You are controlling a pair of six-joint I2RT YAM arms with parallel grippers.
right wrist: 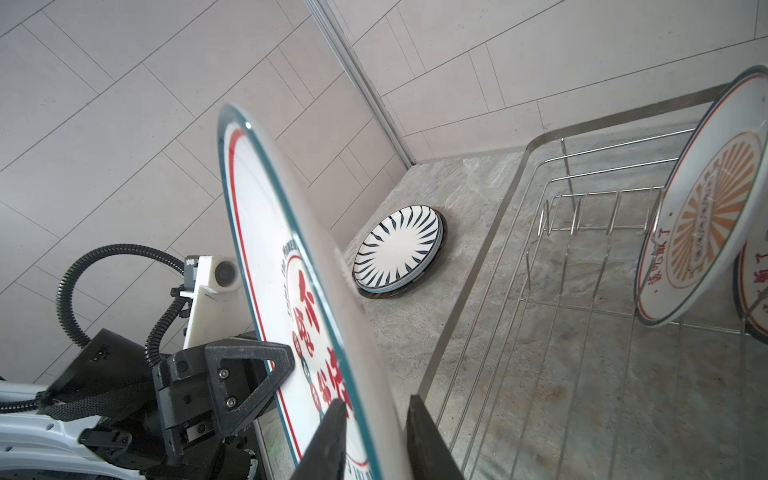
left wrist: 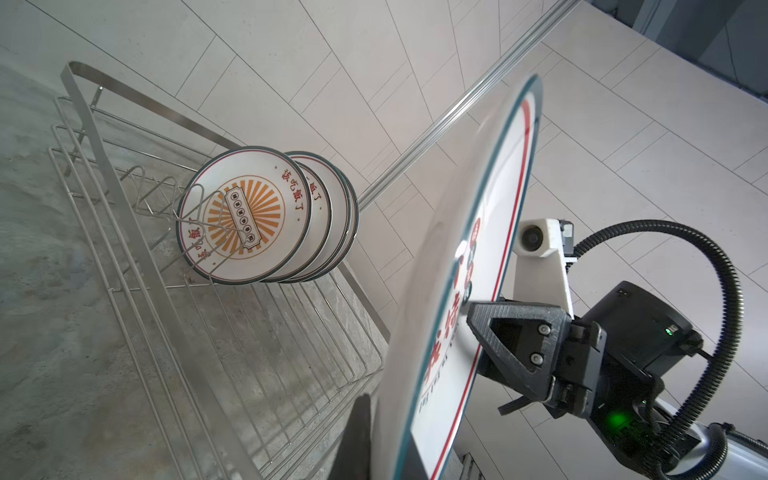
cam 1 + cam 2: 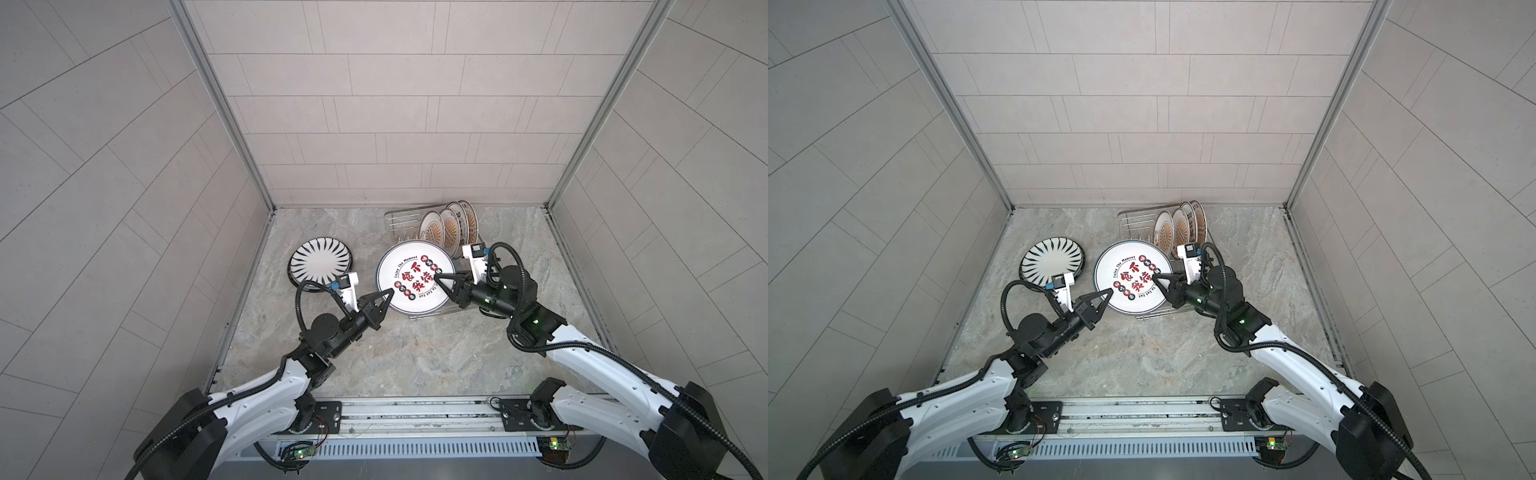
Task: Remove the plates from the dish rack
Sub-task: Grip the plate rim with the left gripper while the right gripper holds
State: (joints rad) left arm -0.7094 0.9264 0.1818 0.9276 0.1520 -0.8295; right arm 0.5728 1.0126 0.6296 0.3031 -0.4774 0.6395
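Left jaws clamp one character plate (image 3: 409, 259); right jaws' grip unclear; three-plus sunburst plates (image 3: 430, 232) racked.

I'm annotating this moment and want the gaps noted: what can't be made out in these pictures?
- Sunburst plates: left wrist view, the front one covers the rest; count unclear.
- Under the striped plate: right wrist view, only a dark rim shows.
- Right gripper hold on the character plate: right wrist view, the plate hides the contact.

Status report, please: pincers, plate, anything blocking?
Left pincer shut on rim of lettered plate. Right pincer straddles opposite rim, grip unclear. Plate held above near end of rack; sunburst plates stand racked. Striped plate flat on counter, left.
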